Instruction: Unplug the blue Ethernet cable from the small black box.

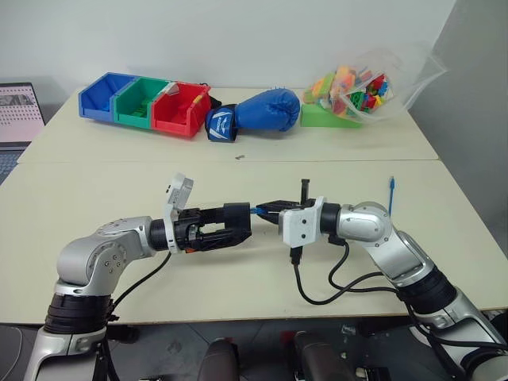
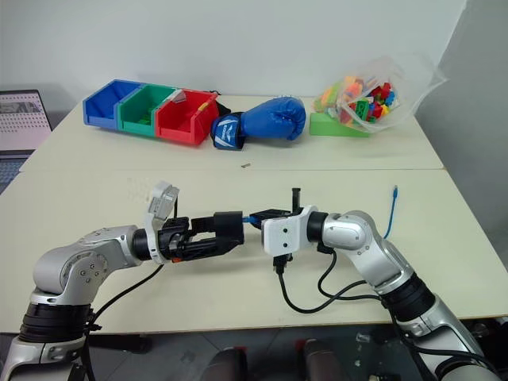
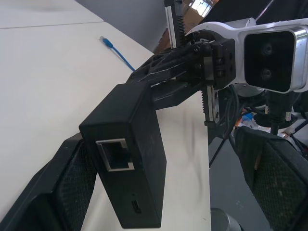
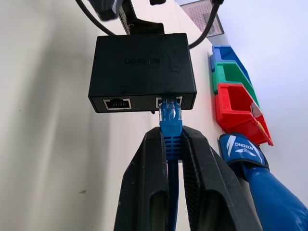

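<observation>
While plugged, blue Ethernet cable (image 4: 171, 122) lies level, right pincer (image 4: 171, 144) clamping it, left pincer (image 1: 230, 226) spread around small black box (image 4: 142, 72).

**Pale tables against a white wall**

Two cream tables (image 1: 238, 178) stood pushed together, a seam running between them. A plain white wall (image 1: 238, 32) rose behind the far one, with a grey wall (image 1: 476, 79) at the right. A laptop (image 1: 20, 111) sat at the far left edge. Light was even and soft. Grey floor (image 1: 175, 341) showed below the near table edge.
</observation>
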